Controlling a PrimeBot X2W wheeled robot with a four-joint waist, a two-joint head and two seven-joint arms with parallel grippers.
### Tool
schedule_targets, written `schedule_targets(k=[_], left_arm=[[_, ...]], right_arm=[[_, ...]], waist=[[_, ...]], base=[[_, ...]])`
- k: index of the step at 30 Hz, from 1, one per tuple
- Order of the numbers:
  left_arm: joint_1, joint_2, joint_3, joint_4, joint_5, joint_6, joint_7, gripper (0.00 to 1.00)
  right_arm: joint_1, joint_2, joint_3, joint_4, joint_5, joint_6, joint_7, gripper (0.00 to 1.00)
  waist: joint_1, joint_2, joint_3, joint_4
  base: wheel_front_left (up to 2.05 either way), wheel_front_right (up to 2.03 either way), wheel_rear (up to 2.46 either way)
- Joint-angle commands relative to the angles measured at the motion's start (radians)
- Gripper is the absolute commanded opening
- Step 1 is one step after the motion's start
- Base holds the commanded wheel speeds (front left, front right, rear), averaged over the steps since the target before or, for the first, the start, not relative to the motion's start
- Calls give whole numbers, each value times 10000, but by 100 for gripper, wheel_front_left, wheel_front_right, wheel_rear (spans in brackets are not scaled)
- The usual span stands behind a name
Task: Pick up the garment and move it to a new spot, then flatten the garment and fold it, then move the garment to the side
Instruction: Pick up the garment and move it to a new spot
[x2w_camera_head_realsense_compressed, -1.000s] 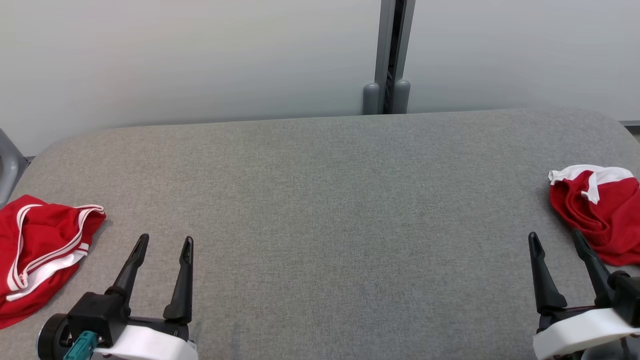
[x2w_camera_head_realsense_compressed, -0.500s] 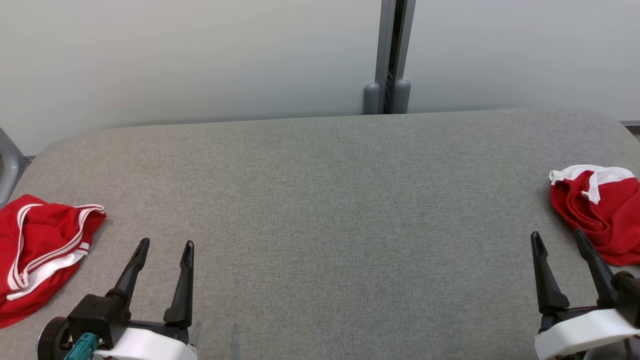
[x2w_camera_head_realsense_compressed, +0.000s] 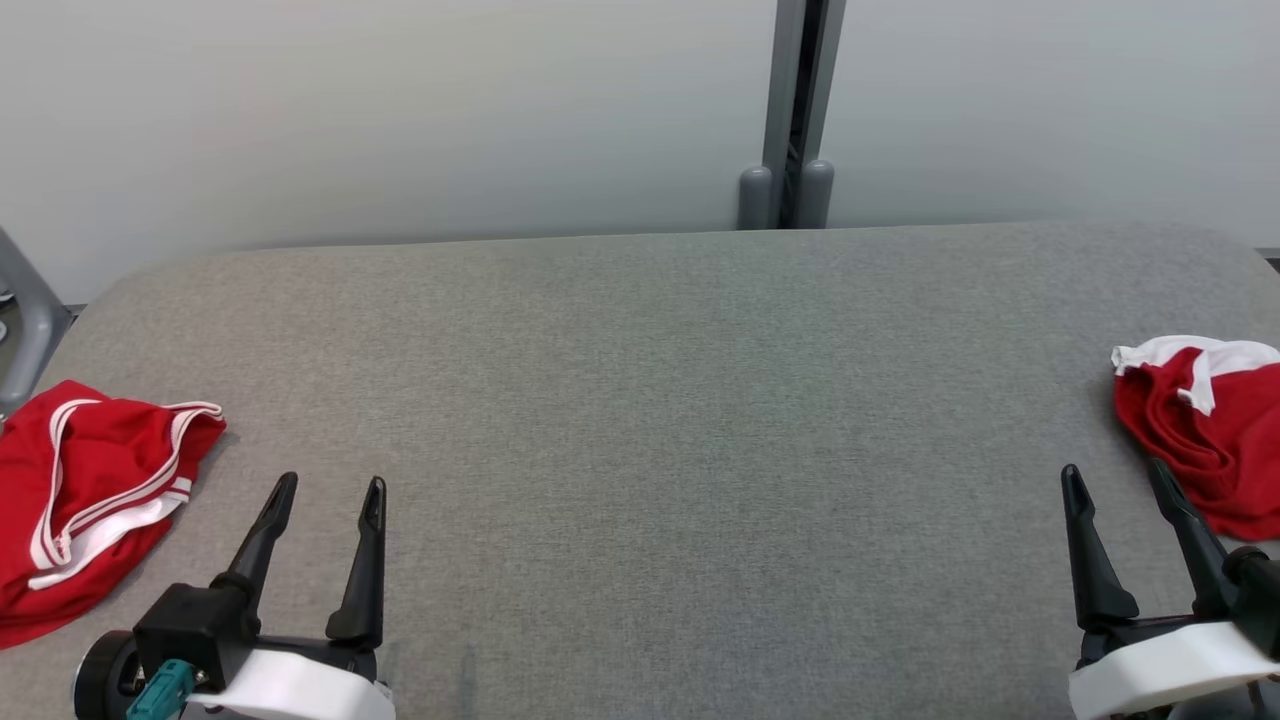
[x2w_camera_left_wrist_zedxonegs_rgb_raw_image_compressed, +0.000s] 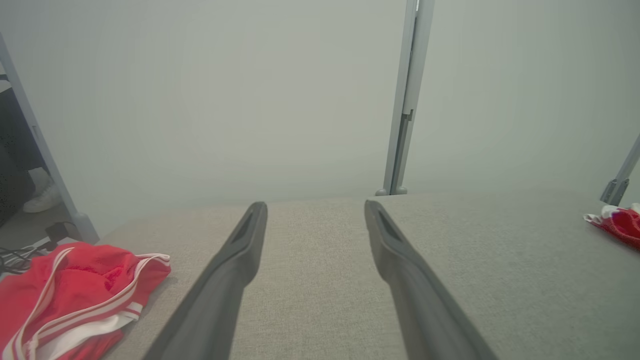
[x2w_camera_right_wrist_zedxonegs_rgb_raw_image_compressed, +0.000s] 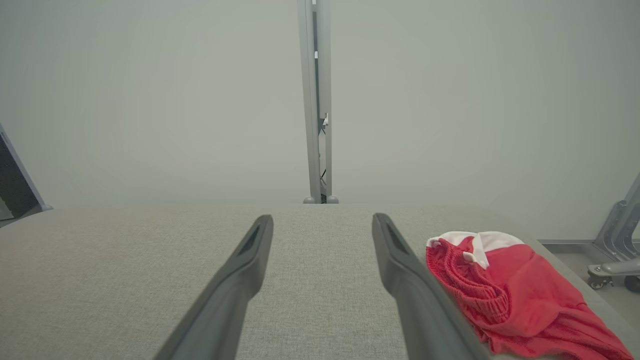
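Head view: a grey fabric-covered table (x2w_camera_head_realsense_compressed: 650, 400) spans the frame, with pale wall panels behind it and a grey metal post (x2w_camera_head_realsense_compressed: 795, 110) rising at the far edge.

The left gripper (x2w_camera_head_realsense_compressed: 332, 482) sits at the lower left, its two dark fingers spread wide and pointing away from the robot. Nothing lies between them, and they hold nothing. Bare table cloth shows in the gap, which the left wrist view confirms.

A striped red garment (x2w_camera_head_realsense_compressed: 90, 490), red with white bands along its hems, lies crumpled on the table's left end. It is near the left gripper, on its outer side and apart from the fingers.

The right gripper (x2w_camera_head_realsense_compressed: 1113, 468) sits at the lower right, its fingers likewise spread wide with only table cloth between them, gripping nothing.

A red-and-white garment (x2w_camera_head_realsense_compressed: 1200, 440), red knit with a white band at its far end, lies bunched at the table's right end. It is just beside the outer finger of the right gripper. In the right wrist view that finger's edge overlaps the cloth's near side, but whether the two touch cannot be told.

The two garments are well apart, one at each end. The wide middle of the table lies between them.
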Motion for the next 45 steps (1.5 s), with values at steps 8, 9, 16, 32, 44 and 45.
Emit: schedule_targets(k=[8, 9, 16, 32, 44, 45], left_arm=[[-686, -8, 224, 252, -167, -34, -322, 100], [-724, -7, 263, 293, -160, 1, -372, 100], [-928, -29, 454, 490, -301, 5, -683, 100], [-908, 30, 506, 670, -411, 47, -853, 100], [-1176, 75, 561, 580, -488, 54, -929, 100], [-1285, 95, 602, 548, -483, 61, -956, 100]], right_arm=[[-14, -24, 87, -347, 20, -8, -147, 100], [-53, -27, 128, -391, 29, -8, -132, 100], [-173, -27, 286, -523, 133, -8, 15, 100], [-164, -28, 415, -288, 310, -8, -58, 100], [-174, -28, 332, -364, 248, -8, 37, 100], [-190, -28, 317, -398, 236, -8, 69, 100]], waist=[[0, 0, 124, 1338], [0, 0, 141, 1518], [0, 0, 249, 2778], [0, 0, 105, 3466], [0, 0, 272, 3499], [0, 0, 326, 3509]], base=[[0, 0, 0], [0, 0, 0], [0, 0, 0], [0, 0, 0], [0, 0, 0], [0, 0, 0]])
